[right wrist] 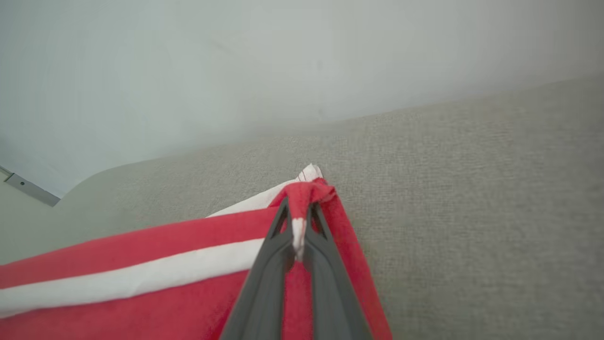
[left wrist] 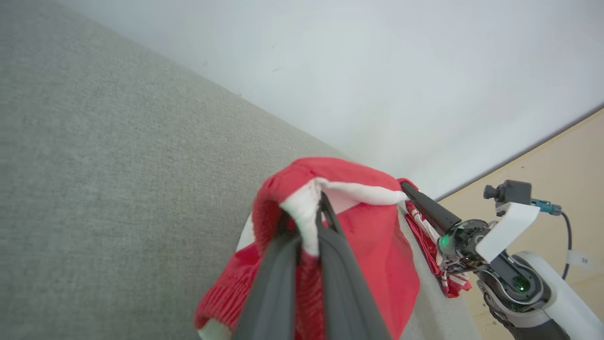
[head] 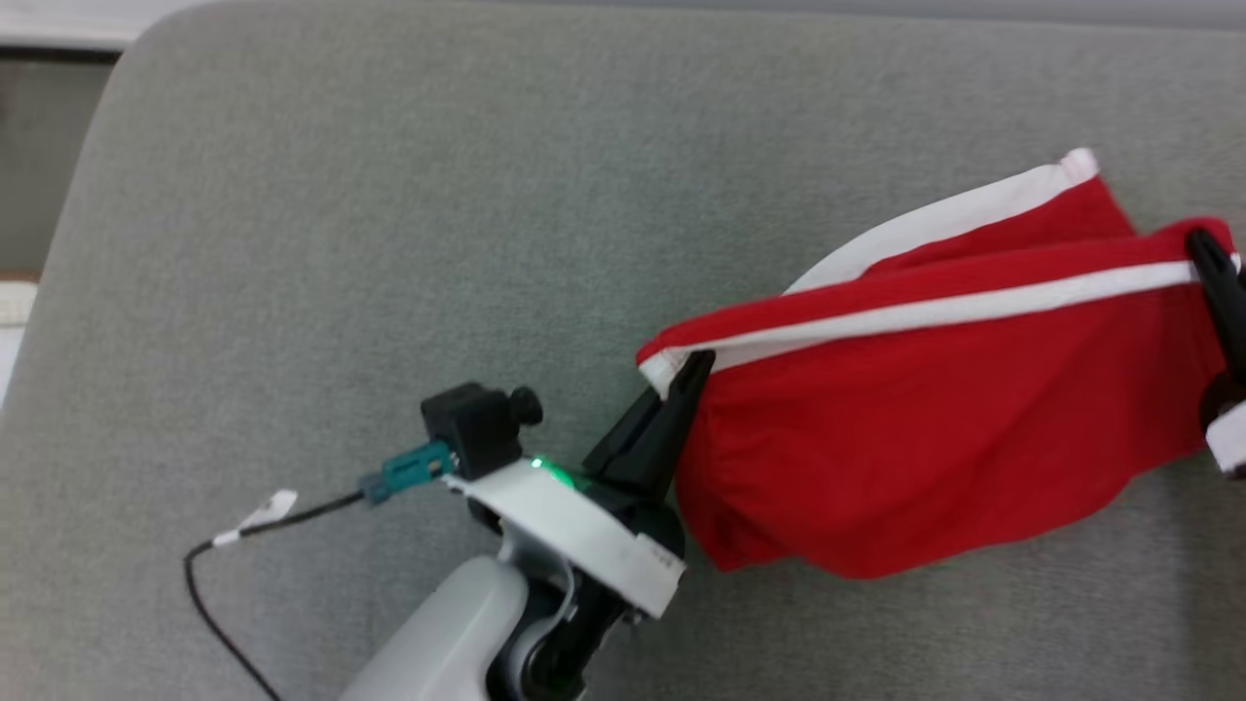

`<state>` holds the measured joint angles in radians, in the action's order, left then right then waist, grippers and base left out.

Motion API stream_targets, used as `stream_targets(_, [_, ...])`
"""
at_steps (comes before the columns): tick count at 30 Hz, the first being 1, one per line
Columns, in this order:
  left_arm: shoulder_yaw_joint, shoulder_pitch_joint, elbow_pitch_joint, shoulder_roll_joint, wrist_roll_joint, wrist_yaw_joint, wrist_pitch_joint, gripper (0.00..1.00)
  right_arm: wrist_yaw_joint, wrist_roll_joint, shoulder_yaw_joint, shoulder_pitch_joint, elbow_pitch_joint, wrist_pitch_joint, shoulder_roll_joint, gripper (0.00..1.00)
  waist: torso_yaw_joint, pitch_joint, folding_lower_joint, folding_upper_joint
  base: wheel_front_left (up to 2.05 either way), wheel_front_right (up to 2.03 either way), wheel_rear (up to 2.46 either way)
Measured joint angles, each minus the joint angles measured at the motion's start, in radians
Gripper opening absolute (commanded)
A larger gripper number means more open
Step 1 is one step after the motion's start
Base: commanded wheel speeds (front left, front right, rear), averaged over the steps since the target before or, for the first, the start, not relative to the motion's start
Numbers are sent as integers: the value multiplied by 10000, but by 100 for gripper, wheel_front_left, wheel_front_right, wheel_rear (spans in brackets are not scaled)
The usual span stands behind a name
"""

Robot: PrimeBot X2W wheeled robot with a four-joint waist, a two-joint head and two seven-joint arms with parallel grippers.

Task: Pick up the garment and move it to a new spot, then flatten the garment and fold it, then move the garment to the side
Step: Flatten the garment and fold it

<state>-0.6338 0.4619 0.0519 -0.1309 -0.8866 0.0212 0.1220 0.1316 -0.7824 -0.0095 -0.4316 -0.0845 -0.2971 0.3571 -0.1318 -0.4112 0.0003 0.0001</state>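
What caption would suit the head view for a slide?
Left gripper and right gripper each pinch one end of the white-trimmed red garment, stretched between them over a grey cushion.

Bare indoor room: grey upholstered cushion (head: 389,195), white wall (left wrist: 377,71).

Bright, even light; soft, hazy wrist views.

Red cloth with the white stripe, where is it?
In the head view the red cloth is at the right, held at its ends by the left gripper and the right gripper, over the grey cushion.
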Motion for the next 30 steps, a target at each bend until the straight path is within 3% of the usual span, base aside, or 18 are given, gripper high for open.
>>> stream_targets(10, [-203,1372,1866,642,-61,44,251,3,0,698,520,-1974,-1662,-301,-29,0,-837,-871,0,0,0,0,0])
stream_targets(11, [-245,1417,2002,665,-61,31,272,15,0,702,552,-2046,-1764,-263,-29,38,-874,-887,0,0,0,0,0])
stream_targets(12, [-293,1474,2084,681,-61,33,299,26,0,717,594,-2093,-1822,-173,-33,100,-894,-886,0,0,0,0,0])
stream_targets(13, [-330,1508,2176,696,-63,36,322,41,0,723,640,-2129,-1862,-88,-38,100,-896,-871,0,-1,0,0,0])
stream_targets(14, [-370,1513,2259,711,-65,46,343,81,0,731,673,-2144,-1902,-42,-27,100,-895,-844,-1,0,0,0,0])
stream_targets(15, [-420,1512,2309,715,-61,48,378,100,-2,732,713,-2141,-1927,0,-4,100,-889,-811,-1,0,0,0,0])
stream_targets(19, [-568,1444,2420,616,113,-38,472,100,0,844,980,-1957,-1824,90,249,100,-815,-626,-1,0,0,0,0])
stream_targets(23, [-846,1200,2307,98,863,-357,711,100,0,1009,1204,-1569,-1522,-33,717,100,-688,-353,-2,0,0,0,0])
stream_targets(30, [-836,522,957,-769,2717,-1685,1294,100,0,1732,1350,-1243,-1055,-966,1442,100,-521,-93,-2,0,0,0,0])
